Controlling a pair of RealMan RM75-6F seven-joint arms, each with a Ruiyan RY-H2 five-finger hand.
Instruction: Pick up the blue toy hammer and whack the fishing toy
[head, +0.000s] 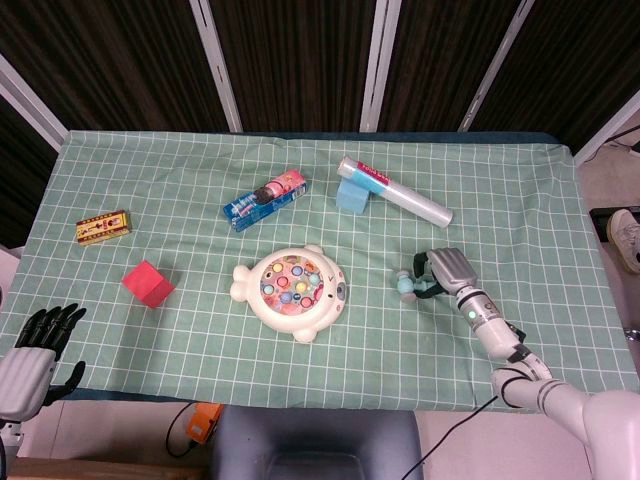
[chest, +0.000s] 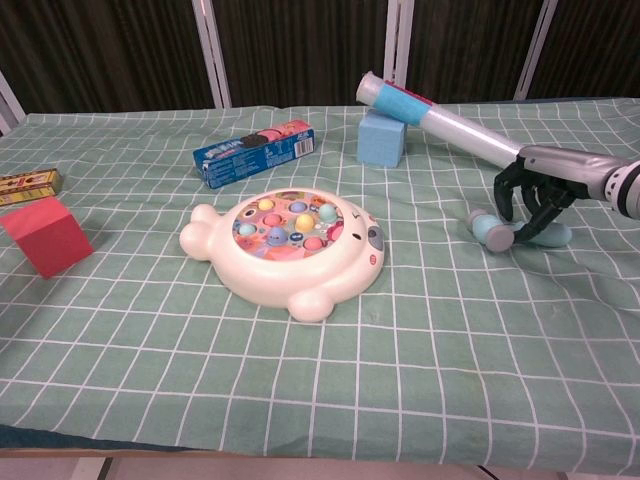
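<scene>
**A:** Head view first. What's the step?

**B:** The pick-up. At right of centre the right hand (head: 447, 270) arches over the blue toy hammer (head: 408, 286), fingers curled around it; whether they truly clamp it I cannot tell. The left hand (head: 40, 335) sits idle at the lower left edge, released, grasping nothing.

**A:** And the target?

**B:** The fishing toy (head: 290, 281) lies mid-frame, well apart from the hammer. Next, I judge, the fingers must close firmly on the handle, lift, then swing left.

**A:** Chest view?

**B:** At right, the right hand (chest: 532, 195) hangs above the hammer (chest: 490, 229), which looks to rest on the table cloth (chest: 400, 350). The fishing toy (chest: 287, 250) is centre.

**A:** Counts?

**B:** One hammer, one fishing toy, one red cube (chest: 42, 236), one blue block (chest: 381, 138), one clear tube (chest: 440, 122), one biscuit pack (chest: 253, 153), one small yellow box (head: 103, 227).
</scene>
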